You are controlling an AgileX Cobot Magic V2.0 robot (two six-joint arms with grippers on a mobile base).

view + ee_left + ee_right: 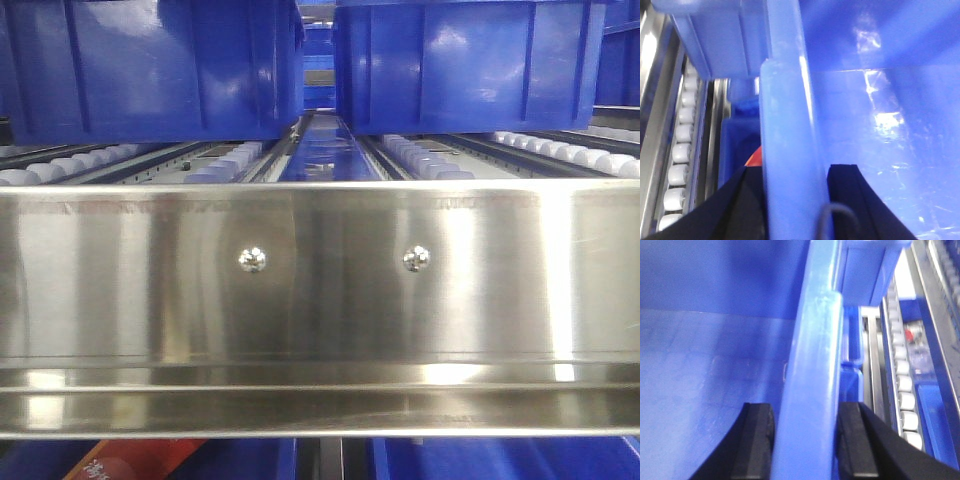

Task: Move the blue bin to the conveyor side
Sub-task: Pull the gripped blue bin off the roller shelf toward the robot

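In the left wrist view, my left gripper (795,169) is shut on the thick left rim of the blue bin (787,130). One black finger (745,200) is outside the wall and the other is inside, over the glossy blue interior. In the right wrist view, my right gripper (805,409) is shut on the blue bin's (812,365) opposite rim, a black pad (757,440) on each side. Two blue ribbed bins (150,70) (470,65) show in the front view; I cannot tell which one is held. No gripper shows there. The conveyor is in view.
A shiny steel beam (320,280) with two screws spans the front view. Behind it run tracks of white rollers (60,165) (677,155) (902,385). Another blue bin (737,140) with a red-orange item (756,157) sits on the level below.
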